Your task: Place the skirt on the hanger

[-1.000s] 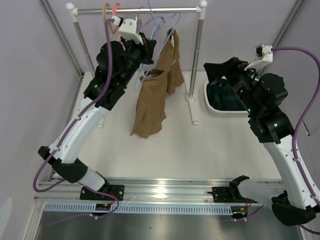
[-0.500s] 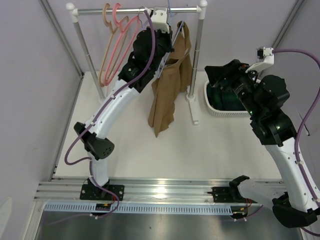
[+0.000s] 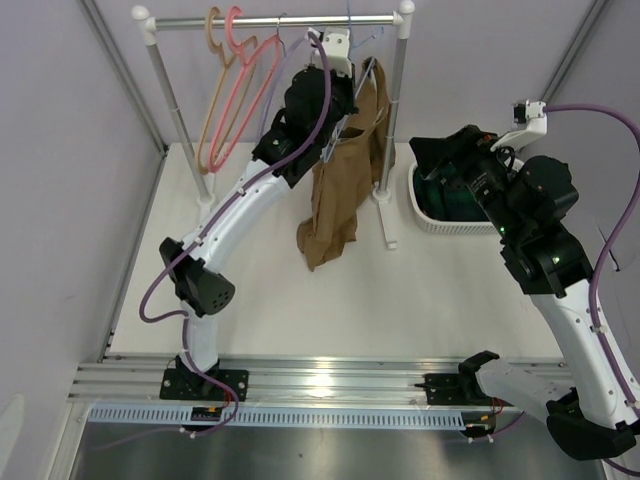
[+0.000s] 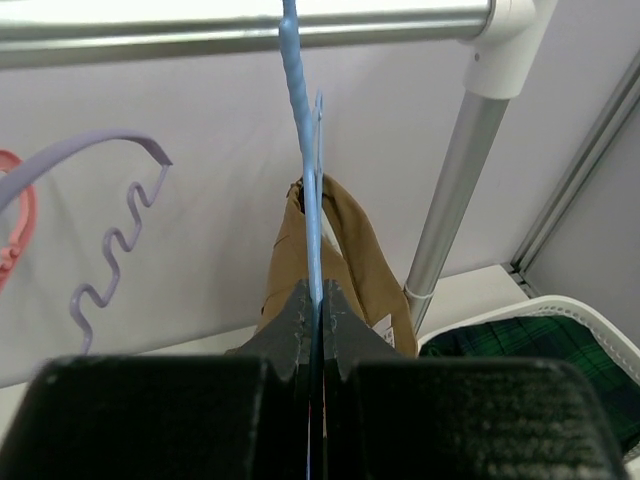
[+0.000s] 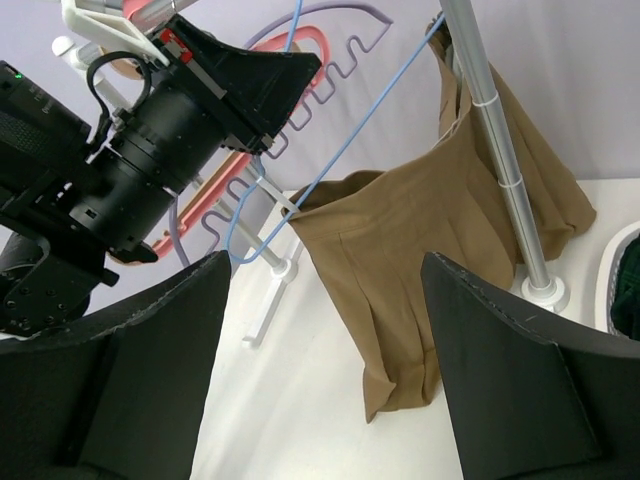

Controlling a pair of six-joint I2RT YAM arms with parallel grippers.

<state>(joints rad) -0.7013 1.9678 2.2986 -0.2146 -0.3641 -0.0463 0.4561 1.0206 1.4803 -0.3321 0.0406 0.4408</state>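
The left claw [image 4: 316, 300] is pressed together on the thin pale lavender-blue plastic hanger [image 4: 305, 190], pinching its flat body edge-on. From that grip the slim hook runs straight up and crosses the silver metal rail [image 4: 200, 30] of the clothes rack. Whether the hook bears on the rail or only stands against it cannot be told.

The tan-brown soft cloth skirt [image 3: 340, 180] is already draped over the hanger. It falls just beyond and below the left claw, its long axis vertical, close beside the rack's right post [image 3: 397, 100]. From the right wrist view the hanger's arm slants, so one part of the waistband sits high by the post and the other lower down. The hem hangs near the white table [image 3: 250, 290]; contact is unclear.

The coming move probably turns on that line from claw up to rail: if the hook is seated over the bar, the left claw need only part and draw back towards its own base.

The right claw [image 5: 322, 265] stands wide apart and empty, well off to the right above the white basket [image 3: 425, 222] of dark green plaid cloth [image 3: 450, 195]. The left arm is clearly the nearer.
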